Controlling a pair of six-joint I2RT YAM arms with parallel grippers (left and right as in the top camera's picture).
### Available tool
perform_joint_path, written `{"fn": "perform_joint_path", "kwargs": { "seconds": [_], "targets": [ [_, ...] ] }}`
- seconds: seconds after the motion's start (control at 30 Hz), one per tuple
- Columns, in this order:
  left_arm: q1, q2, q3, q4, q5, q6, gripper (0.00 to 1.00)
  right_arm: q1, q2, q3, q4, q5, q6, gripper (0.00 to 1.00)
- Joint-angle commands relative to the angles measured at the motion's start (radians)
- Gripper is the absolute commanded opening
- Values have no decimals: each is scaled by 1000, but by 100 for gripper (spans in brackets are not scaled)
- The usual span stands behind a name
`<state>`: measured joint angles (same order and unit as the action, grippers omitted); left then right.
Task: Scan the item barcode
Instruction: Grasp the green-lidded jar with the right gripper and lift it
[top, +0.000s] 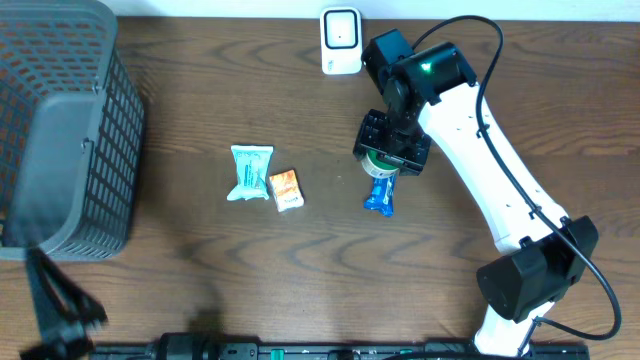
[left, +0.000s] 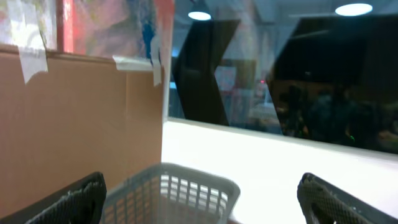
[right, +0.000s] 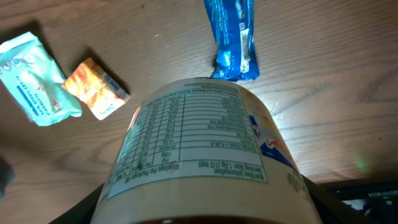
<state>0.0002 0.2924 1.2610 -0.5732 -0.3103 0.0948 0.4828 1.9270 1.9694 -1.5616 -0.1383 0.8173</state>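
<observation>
While my left end effector (left: 200, 196) hangs wide open and empty near the basket (left: 180, 185), my right end effector (top: 392, 150) grips a labelled tub (right: 199, 143) over the tabletop (top: 200, 270), beside the blue packet (top: 380, 193).

A robotics lab dressed up as a shop checkout, by the look of it. On the wooden table (top: 200, 270) a grey shopping basket (top: 60, 130) sits at nine o'clock, a white scanner (top: 341, 40) at twelve, and snack packets (top: 249, 172) and a tub (right: 199, 137) with a nutrition label near the middle. A white robot arm (top: 490, 170) reaches in from four o'clock. Taped cardboard (left: 74, 130) and a dark window (left: 280, 74) reflecting ceiling lights (left: 353, 9) stand beyond the basket.
</observation>
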Motion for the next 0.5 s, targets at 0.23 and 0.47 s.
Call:
{"fn": "perform_joint_path", "kwargs": {
  "seconds": [0.23, 0.47],
  "targets": [
    [7, -269, -373, -80, 196, -16, 98, 3, -4, 12, -132, -194, -185, 47],
    [7, -269, -653, 104, 409, -102, 98, 9, -4, 7, -137, -396, -287, 54]
  ]
}}
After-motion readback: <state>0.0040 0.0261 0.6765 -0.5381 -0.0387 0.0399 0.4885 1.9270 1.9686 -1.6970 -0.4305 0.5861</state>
